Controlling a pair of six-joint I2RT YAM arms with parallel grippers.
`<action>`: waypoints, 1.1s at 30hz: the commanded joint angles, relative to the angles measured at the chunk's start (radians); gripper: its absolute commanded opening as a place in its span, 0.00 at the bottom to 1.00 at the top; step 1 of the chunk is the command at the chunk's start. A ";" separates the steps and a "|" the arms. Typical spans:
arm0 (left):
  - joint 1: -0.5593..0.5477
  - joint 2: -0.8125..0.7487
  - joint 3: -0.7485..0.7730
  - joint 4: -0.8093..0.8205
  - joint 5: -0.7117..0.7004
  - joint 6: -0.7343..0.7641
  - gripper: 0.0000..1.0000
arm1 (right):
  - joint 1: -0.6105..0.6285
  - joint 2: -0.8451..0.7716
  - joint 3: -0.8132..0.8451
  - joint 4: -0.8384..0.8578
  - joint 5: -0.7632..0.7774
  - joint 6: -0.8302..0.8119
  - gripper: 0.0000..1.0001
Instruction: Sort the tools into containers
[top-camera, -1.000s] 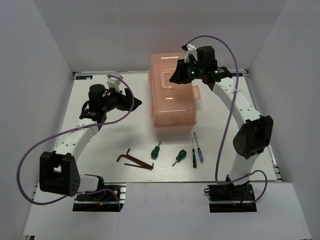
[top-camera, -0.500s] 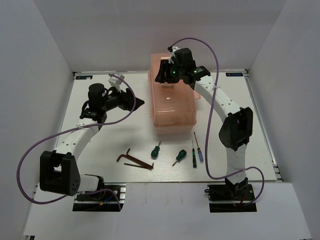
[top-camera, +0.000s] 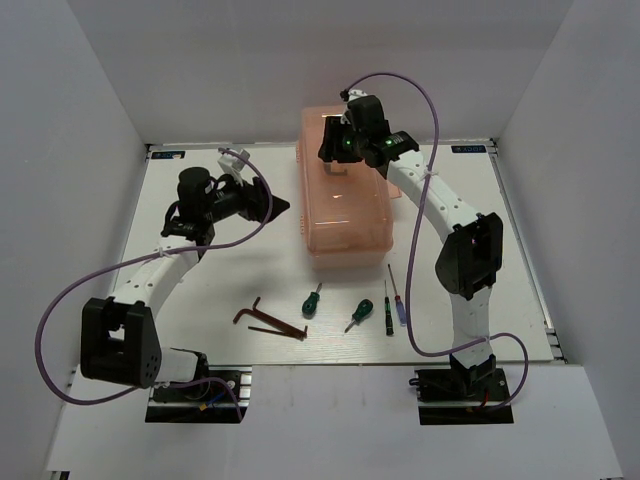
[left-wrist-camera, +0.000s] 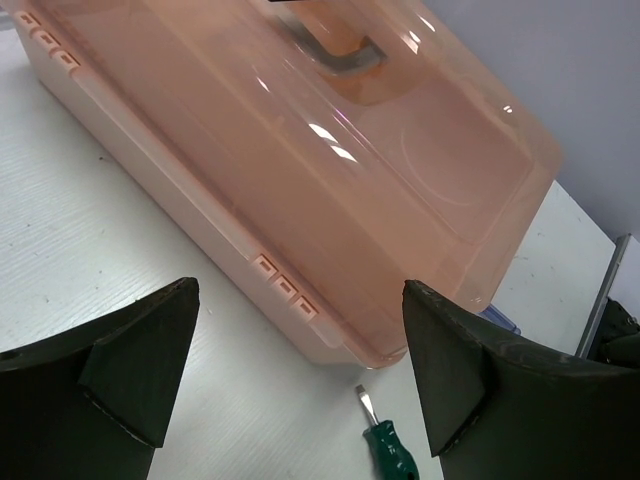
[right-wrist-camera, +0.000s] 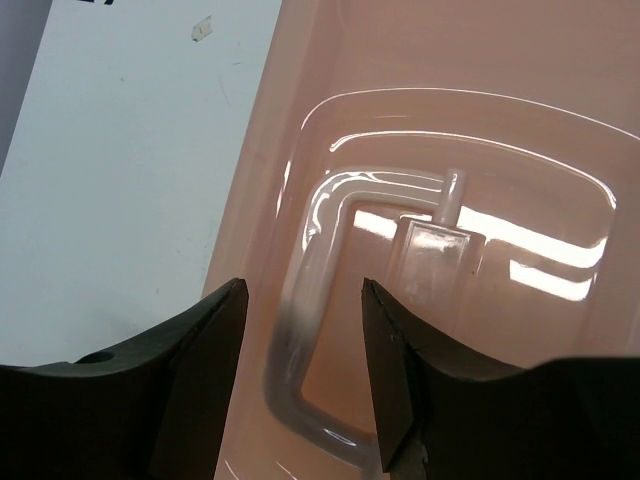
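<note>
Left claw (top-camera: 277, 207) spread wide, empty, facing toolbox's left wall, two hex keys (top-camera: 268, 320) on surface (top-camera: 215, 285), closed salmon toolbox (top-camera: 345, 225) mid-surface, green screwdrivers (top-camera: 313, 299) and thin screwdrivers (top-camera: 389, 308) just before it, right claw (right-wrist-camera: 303, 300) part-open over lid handle (right-wrist-camera: 340, 195), gripping nothing.

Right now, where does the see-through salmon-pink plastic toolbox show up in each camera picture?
Top external: the translucent salmon-pink plastic toolbox sits at picture centre, slightly above the middle.
Left wrist: it fills the upper picture, slanting down to the right.
Right wrist: its lid fills the centre and right.
Shared landmark: the lid handle, clearest in both wrist views.
</note>
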 joint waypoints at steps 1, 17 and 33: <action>-0.002 0.004 -0.007 0.022 0.027 -0.003 0.93 | 0.004 0.013 0.013 -0.001 0.026 -0.011 0.56; -0.020 0.026 -0.045 0.133 0.066 -0.063 0.93 | -0.005 -0.007 -0.043 -0.004 -0.166 0.120 0.53; -0.029 0.023 0.042 0.153 0.038 -0.083 0.93 | -0.049 -0.031 -0.010 0.034 -0.318 0.187 0.49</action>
